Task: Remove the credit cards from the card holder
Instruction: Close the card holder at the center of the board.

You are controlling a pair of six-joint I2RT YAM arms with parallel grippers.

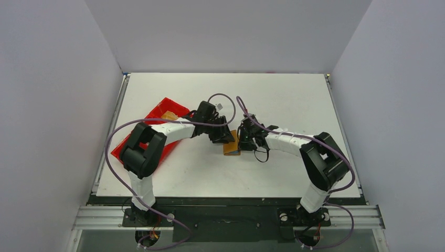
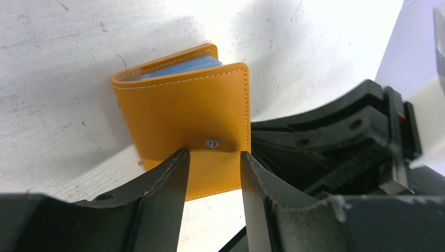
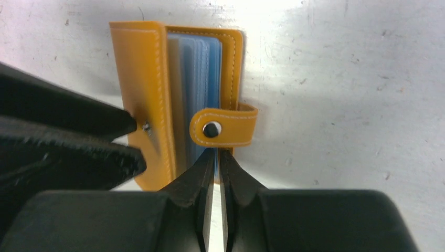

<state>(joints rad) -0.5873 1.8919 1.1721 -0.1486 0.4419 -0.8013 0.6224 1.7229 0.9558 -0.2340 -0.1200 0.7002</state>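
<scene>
Tan-orange leather-like folding card holder (image 3: 149, 79) on white table (image 3: 341, 105) just ahead of right gripper (image 3: 216, 157), long axis along its fingers, cover raised, thin pale blue credit cards (image 3: 202, 79) exposed, right gripper nearly together at their edge, left gripper (image 2: 210, 157) apart at the cover, both arms bent inward.

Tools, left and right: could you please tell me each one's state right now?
Left tool: open, tips at the card holder.
Right tool: almost shut just below the holder's strap; grasp cannot be told.
</scene>
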